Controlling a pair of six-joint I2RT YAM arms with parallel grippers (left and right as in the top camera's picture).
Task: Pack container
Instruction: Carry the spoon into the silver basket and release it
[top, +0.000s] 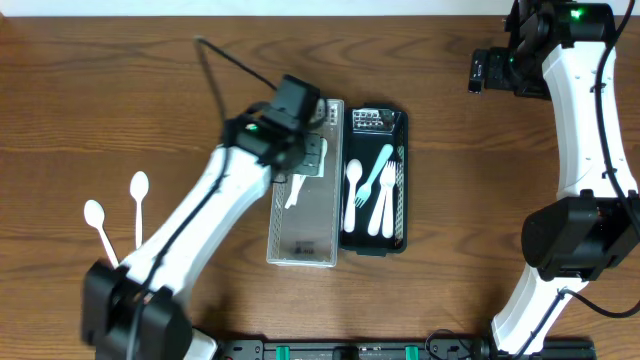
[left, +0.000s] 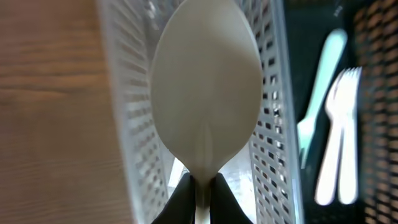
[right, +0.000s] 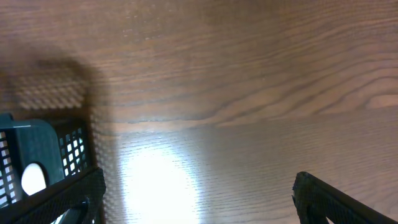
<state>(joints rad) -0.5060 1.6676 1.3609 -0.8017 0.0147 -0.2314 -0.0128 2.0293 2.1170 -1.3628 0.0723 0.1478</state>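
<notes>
the left end effector (left: 199, 190) is clenched on the handle of a white spoon (left: 205, 87), holding it over the clear basket (top: 305, 235) beside the black basket (top: 404, 215) of cutlery (top: 380, 190), while the right end effector (right: 199, 202) hangs released above the desk (right: 249, 93).
</notes>
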